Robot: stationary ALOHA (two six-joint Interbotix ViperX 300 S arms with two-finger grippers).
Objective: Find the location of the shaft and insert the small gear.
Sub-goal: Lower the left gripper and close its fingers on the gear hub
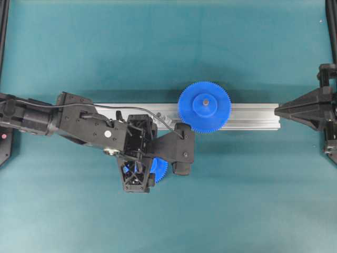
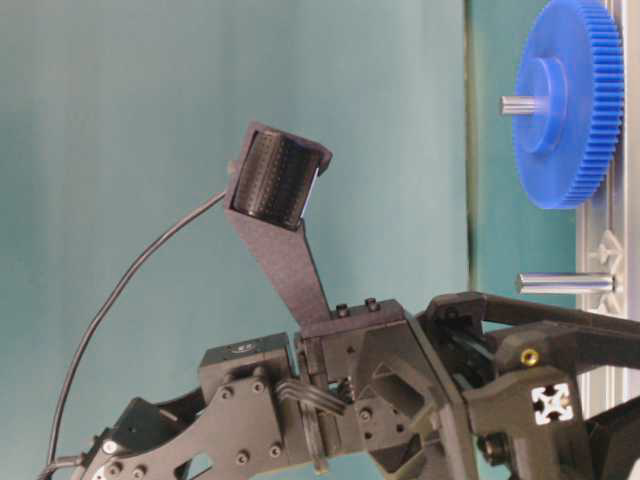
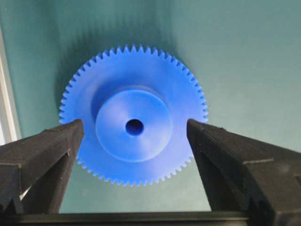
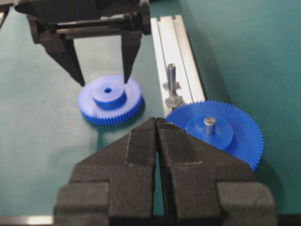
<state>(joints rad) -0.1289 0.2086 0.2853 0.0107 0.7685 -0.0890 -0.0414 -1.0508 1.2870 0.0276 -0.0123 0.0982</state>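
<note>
- Left gripper (image 4: 104, 77): jaws spread wide, straddling the small gear (image 4: 110, 100) flat on the mat, holding nothing.
- Shaft (image 4: 171, 77): upright on the aluminium rail (image 4: 181, 52), beside that gripper.
- Right gripper (image 4: 156, 123): jaws pressed together, empty.

Small gear (image 4: 110, 100) on mat, shaft (image 4: 171, 77) on rail (w/ big gear (image 4: 217, 130)) beside.

Teal table (image 1: 158, 42): aluminium rail (image 1: 253, 117), small gear (image 4: 110, 100) flat.
</note>
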